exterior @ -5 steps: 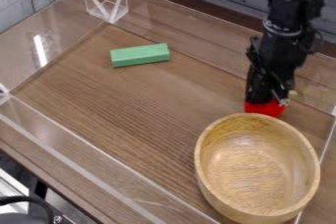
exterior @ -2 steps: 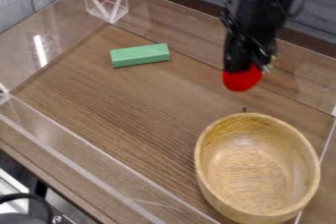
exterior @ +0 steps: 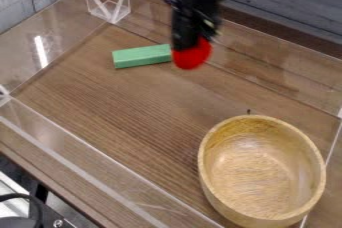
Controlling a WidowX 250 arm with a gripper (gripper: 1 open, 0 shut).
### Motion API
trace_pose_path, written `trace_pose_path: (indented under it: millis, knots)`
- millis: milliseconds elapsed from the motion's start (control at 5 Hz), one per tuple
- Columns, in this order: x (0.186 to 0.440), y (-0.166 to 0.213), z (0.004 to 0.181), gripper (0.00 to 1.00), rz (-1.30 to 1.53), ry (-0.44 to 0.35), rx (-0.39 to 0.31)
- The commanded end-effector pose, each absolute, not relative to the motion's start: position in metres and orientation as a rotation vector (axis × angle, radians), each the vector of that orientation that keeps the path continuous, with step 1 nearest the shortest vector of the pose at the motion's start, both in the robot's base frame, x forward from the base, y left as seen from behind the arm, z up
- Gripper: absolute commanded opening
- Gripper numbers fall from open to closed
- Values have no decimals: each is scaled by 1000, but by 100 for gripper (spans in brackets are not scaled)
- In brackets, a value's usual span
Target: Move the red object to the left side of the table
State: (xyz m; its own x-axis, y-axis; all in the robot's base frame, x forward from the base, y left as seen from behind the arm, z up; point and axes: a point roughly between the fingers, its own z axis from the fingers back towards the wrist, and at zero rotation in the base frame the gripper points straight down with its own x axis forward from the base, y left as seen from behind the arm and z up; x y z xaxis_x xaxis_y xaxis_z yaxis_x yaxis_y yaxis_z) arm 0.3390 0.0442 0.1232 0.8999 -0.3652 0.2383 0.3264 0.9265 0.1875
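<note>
Now red object (exterior: 191, 56) clamped in closed tool (exterior: 193, 50), lifted off table (exterior: 120, 122) — green block (exterior: 142, 57) just beside, to be cleared — grip kept firm until set-down.

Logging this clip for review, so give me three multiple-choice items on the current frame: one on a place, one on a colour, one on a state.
1. Where is the wooden bowl?
A. Near right part of the table
B. Far left corner
C. Under the pincer

2. What colour is the rectangular block?
A. Blue
B. Green
C. Yellow

3. What is the state of the red object?
A. Lying in the bowl
B. Resting on the block
C. Held in the shut pincer, off the tabletop

Answers:
1 A: the bowl fills the lower right of the view, well apart from the arm.
2 B: the block beside the pincer is plainly green.
3 C: the red object hangs at the pincer's tip, right of the block, with no contact to the wood visible.
</note>
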Motion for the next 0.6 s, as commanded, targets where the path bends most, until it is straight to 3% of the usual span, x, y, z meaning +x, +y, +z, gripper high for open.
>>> trace_pose_path:
  millis: [0, 400]
  knots:
    - [330, 85, 143, 0, -279, -321, 186]
    - [307, 152, 128, 0, -208, -300, 207]
